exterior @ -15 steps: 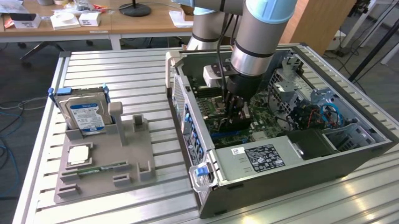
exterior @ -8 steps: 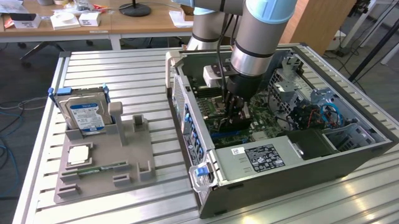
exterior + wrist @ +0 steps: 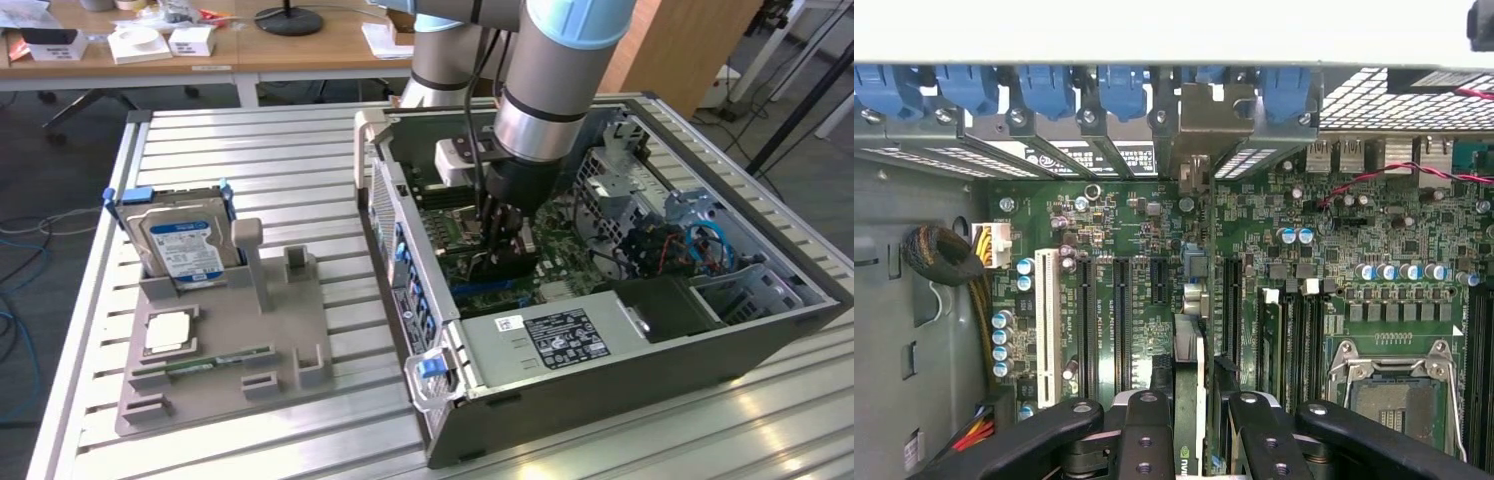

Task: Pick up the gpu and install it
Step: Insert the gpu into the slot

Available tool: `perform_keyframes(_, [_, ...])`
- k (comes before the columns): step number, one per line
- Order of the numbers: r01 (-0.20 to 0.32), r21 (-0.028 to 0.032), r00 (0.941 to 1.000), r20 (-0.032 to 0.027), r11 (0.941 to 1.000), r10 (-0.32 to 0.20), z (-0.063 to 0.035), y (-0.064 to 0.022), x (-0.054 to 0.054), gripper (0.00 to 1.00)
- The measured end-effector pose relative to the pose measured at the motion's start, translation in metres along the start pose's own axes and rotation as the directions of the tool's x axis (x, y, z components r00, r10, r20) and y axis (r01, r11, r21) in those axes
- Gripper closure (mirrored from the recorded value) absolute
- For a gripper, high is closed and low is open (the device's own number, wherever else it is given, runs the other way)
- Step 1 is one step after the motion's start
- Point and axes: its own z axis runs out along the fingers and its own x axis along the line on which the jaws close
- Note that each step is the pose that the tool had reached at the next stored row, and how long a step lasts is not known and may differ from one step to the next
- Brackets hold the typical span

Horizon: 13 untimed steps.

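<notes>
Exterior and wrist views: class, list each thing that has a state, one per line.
gpu, on edge at the motherboard slots, gripped
gripper, jaws shut on the gpu
computer case, side open
hard drive, upright in the grey holder
memory stick, on edge in the grey holder

One gpu (image 3: 1191, 392), one hard drive (image 3: 184, 245)

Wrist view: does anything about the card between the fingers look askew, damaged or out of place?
Nothing stands out. The gpu stands on edge in the gripper, running parallel to the motherboard slots, with its bracket at the rear openings.
</notes>
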Motion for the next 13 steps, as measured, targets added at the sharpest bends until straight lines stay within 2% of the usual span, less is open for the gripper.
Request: perform_keyframes(13, [0.014, -0.0001, 0.9999, -0.0005, 0.9999, -0.014, 0.0013, 0.0000, 0.0001, 0.74])
